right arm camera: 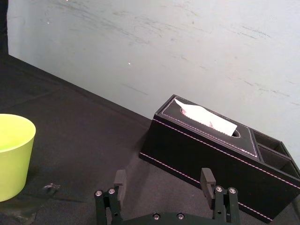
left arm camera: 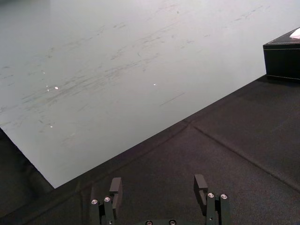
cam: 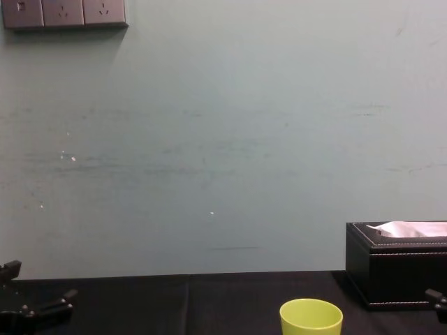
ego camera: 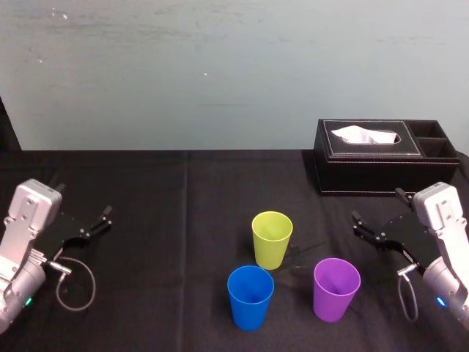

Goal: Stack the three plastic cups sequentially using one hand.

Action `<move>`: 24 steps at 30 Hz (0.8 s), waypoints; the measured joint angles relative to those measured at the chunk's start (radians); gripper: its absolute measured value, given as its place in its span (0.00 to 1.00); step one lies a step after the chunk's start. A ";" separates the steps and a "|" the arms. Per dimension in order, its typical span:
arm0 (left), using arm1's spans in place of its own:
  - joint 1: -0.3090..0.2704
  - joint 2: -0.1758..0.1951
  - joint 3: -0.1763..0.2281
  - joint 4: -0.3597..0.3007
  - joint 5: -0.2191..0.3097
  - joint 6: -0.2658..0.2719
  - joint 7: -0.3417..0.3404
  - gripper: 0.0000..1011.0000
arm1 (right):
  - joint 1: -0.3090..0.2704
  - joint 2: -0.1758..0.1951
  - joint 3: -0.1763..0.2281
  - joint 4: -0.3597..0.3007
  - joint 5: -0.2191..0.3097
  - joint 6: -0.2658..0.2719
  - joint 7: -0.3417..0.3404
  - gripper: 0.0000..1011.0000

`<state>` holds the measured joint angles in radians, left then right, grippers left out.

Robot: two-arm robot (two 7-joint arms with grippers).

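Three plastic cups stand upright and apart on the black tablecloth. The lime-green cup is the farthest, the blue cup is near and left of it, the purple cup near and right. My right gripper hovers open to the right of the cups, holding nothing, level with the green cup. At the table's left side my left gripper rests open and idle.
A black tissue box with white tissue stands at the back right, just beyond the right gripper. A pale wall runs behind the table's far edge. Bare cloth lies between the left gripper and the cups.
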<state>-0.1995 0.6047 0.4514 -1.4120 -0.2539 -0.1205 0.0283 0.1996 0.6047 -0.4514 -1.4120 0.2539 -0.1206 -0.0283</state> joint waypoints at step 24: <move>0.000 0.000 0.000 0.000 0.000 0.000 0.000 0.99 | 0.000 0.000 0.000 0.000 0.000 0.000 0.000 0.99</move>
<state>-0.1995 0.6047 0.4514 -1.4120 -0.2539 -0.1205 0.0283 0.1995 0.6047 -0.4514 -1.4120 0.2539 -0.1206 -0.0282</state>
